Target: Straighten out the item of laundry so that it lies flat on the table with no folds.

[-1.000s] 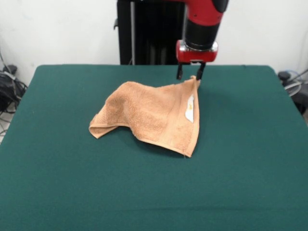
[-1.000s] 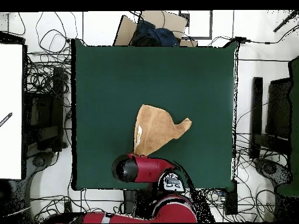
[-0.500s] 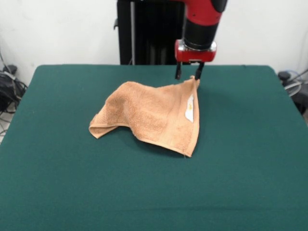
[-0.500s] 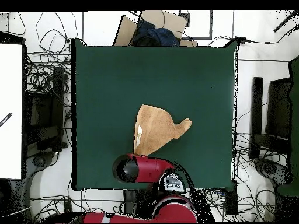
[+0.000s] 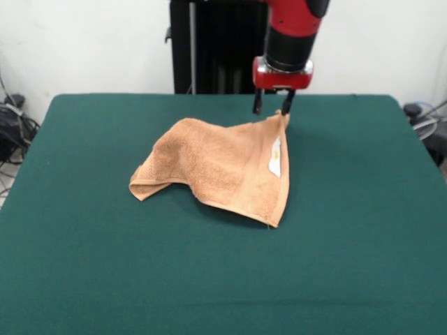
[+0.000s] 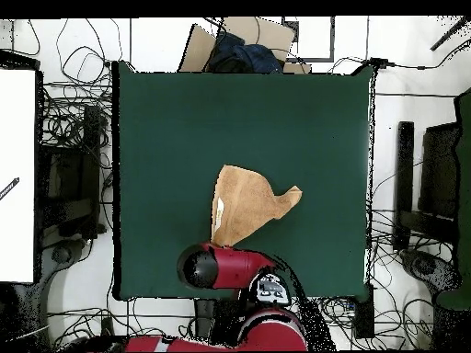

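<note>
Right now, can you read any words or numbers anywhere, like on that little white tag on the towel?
No text can be read in either view.
Small white label on the orange-tan terry towel: it has a tiny yellowish mark near the top, too small and blurred to read.
Red and black gripper above the towel's raised corner: no lettering visible.
Dark green cloth-topped table: no writing or signs.

rumpled towel (image 5: 223, 167) on the table (image 5: 349, 244), its raised corner at the pincer (image 5: 270, 107).
</note>
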You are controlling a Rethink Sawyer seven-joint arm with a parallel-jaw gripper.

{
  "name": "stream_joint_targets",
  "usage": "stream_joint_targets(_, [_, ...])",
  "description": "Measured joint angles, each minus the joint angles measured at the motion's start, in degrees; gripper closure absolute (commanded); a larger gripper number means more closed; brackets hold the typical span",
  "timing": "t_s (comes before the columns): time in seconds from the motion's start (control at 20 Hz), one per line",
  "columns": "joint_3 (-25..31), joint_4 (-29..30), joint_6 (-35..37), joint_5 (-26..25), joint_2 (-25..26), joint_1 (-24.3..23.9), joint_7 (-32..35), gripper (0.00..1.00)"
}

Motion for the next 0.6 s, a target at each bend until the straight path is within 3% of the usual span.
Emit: stream_joint_targets(0.6, [-0.48,0.00,-0.42,0.00,0.92,2.94,0.00,0.00])
